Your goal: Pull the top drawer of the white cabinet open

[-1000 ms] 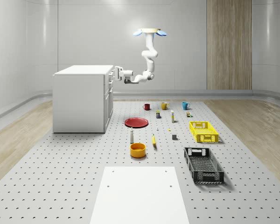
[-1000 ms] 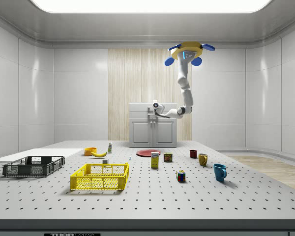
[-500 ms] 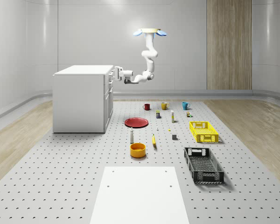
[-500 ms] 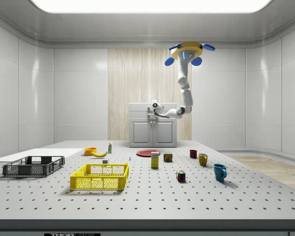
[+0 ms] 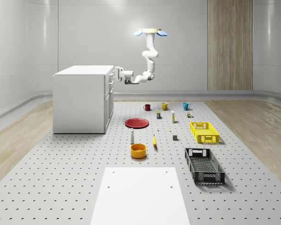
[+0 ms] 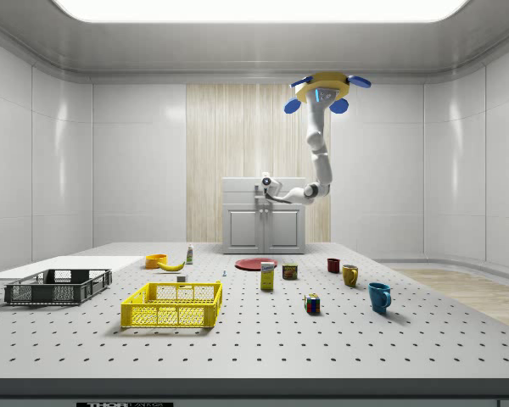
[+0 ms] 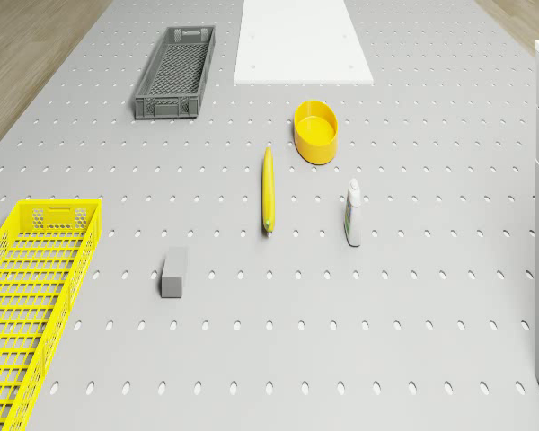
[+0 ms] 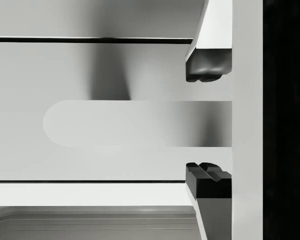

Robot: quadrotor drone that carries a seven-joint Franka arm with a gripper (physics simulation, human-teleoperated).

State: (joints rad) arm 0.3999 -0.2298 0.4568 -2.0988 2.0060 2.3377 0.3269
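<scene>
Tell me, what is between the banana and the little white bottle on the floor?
Nothing. In the drone view the banana and the white bottle lie apart, with bare dotted floor between.

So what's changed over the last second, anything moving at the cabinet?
Barely anything. The gripper has eased slightly closer to the white cabinet front, toward the whole-scene view's left. In the wrist view its fingers straddle the drawer handle, open. The drone hovers as before, and the drawer has not visibly opened.
</scene>
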